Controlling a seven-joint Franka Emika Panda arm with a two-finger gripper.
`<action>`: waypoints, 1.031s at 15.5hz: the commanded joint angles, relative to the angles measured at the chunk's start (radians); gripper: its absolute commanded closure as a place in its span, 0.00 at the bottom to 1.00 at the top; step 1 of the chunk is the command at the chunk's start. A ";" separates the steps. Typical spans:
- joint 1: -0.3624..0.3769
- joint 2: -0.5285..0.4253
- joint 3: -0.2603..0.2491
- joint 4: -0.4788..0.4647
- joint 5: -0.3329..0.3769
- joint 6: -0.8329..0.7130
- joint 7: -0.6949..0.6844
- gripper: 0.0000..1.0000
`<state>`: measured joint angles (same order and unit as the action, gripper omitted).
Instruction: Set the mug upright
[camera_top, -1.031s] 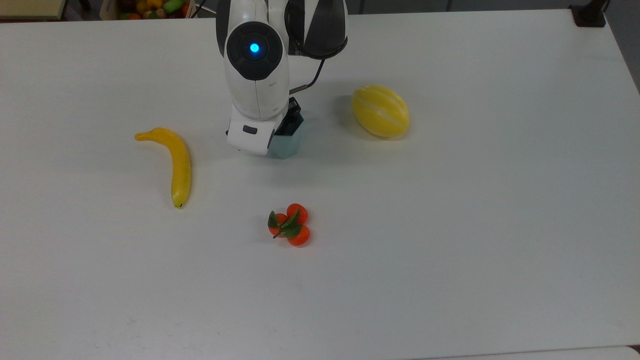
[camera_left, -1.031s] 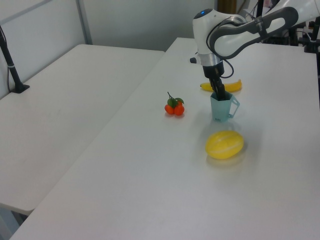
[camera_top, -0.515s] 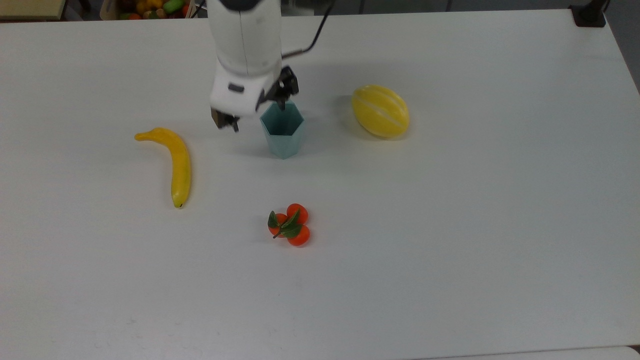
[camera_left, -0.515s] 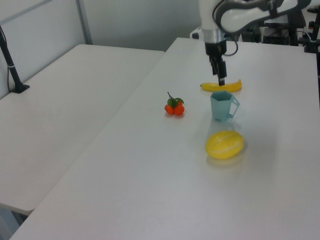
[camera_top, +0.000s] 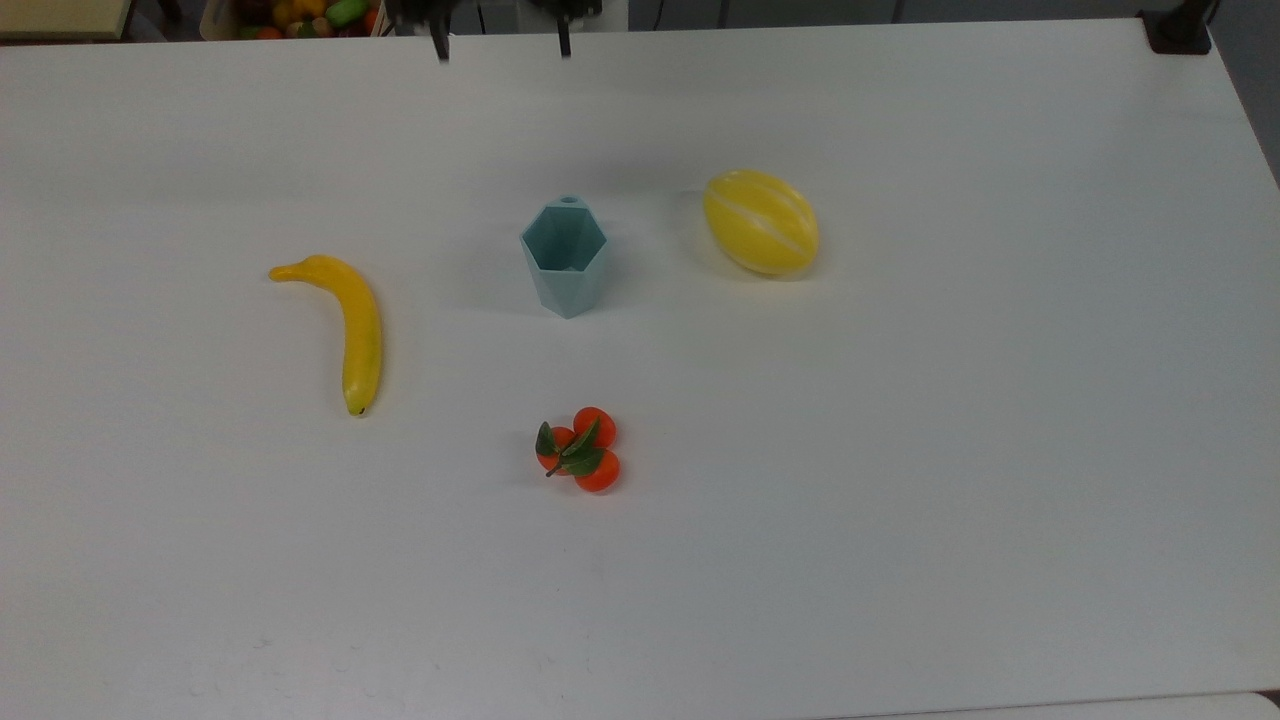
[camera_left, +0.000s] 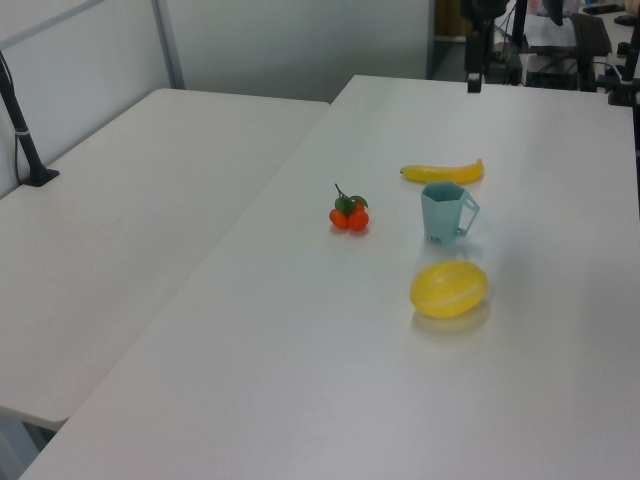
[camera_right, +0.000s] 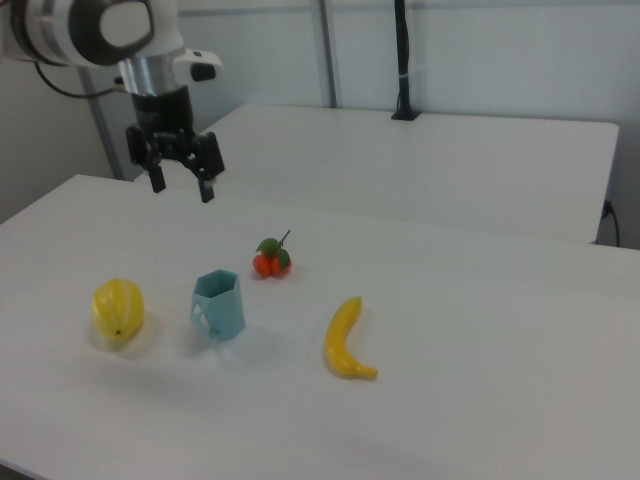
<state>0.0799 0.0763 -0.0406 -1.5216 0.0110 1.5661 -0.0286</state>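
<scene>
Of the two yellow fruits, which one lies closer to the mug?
The round yellow melon; it lies nearer the mug than the long curved banana.

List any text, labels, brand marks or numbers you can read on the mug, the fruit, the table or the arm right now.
None: there is nothing to read in these views.
The mug: plain pale blue-green, no print.
The banana, melon and oranges: no stickers.
The table: bare white, unmarked.
The arm and its open tool: no legible marking.
</scene>
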 joint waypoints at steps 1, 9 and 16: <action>0.017 -0.064 0.002 -0.032 0.015 -0.032 0.215 0.00; 0.005 -0.142 -0.007 -0.088 0.050 -0.015 0.141 0.00; -0.005 -0.119 -0.012 -0.083 0.081 0.075 0.101 0.00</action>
<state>0.0696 -0.0344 -0.0401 -1.5749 0.0582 1.5862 0.1000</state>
